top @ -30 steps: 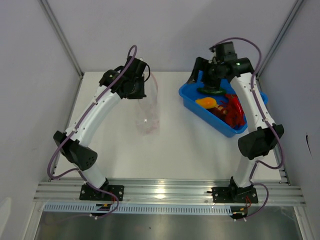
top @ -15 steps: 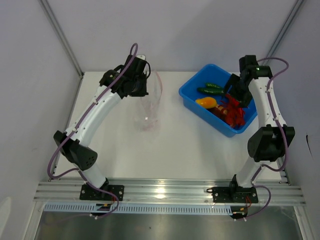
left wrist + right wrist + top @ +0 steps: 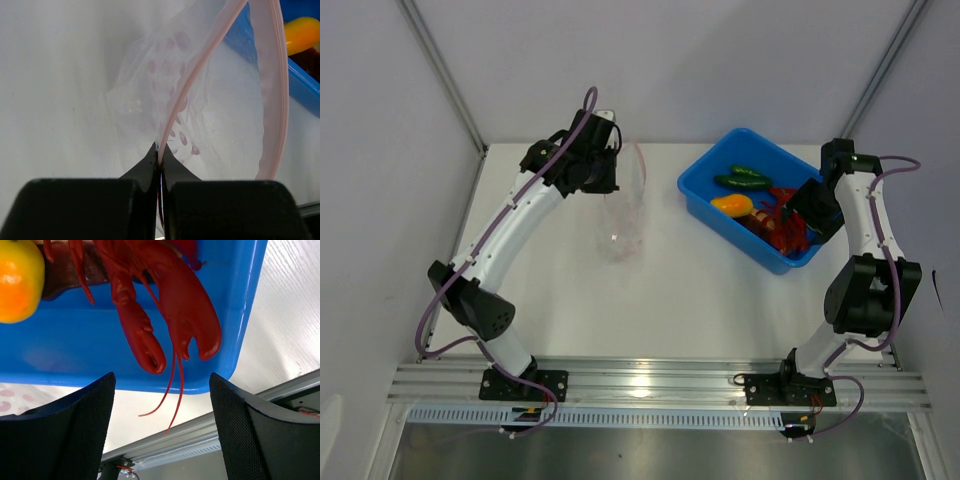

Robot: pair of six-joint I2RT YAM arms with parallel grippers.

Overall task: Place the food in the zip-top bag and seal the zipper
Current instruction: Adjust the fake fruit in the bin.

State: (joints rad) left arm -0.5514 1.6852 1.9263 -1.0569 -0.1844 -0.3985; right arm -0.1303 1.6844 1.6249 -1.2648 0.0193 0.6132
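Beneath released right claw (image 3: 162, 385): food (image 3: 185, 305) in blue bin (image 3: 75, 355); left claw (image 3: 160, 160), clenched on zipper (image 3: 280, 90) of zip-top bag (image 3: 150, 100), risks slipping, collapsing the mouth.

A blue plastic bin (image 3: 718, 226) sits askew on the white table (image 3: 670, 300), toward its far right corner.

L arm stretched long toward 11 o'clock, left gripper (image 3: 603, 180) pinched tight on zip-top bag (image 3: 625, 215) rim. R arm folded up at 3 o'clock, right gripper (image 3: 161, 382) tipped down, fingers spread wide.
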